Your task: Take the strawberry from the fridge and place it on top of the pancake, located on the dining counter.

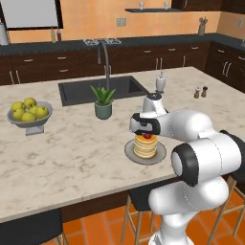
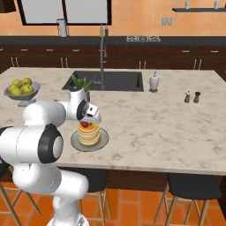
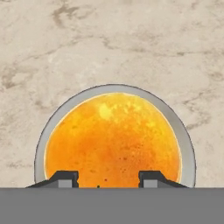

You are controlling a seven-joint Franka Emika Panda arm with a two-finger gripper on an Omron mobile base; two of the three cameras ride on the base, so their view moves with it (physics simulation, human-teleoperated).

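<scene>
Two finger tips [image 3: 65, 178] low in hand view, set apart, pointing down at pancake [image 3: 113, 142] directly beneath. Gripper [image 1: 149, 130] hovering just above stack; narrow-set jaws, seemingly pinching strawberry [image 1: 148, 136], which sits red at stack top, between fingers. Whether berry already rests on pancake: cannot tell. Release straight down looks like coming move. Plate [image 3: 43, 140] ringing stack on dining counter [image 1: 72, 153]. Beyond fingers: potted plant [image 1: 103, 101], black sink [image 1: 81, 91]. Farther off: fruit bowl [image 1: 29, 115], shakers [image 1: 200, 92]. Nothing obstructing.

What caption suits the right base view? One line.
Gripper holding strawberry just above pancake on dining counter.
</scene>
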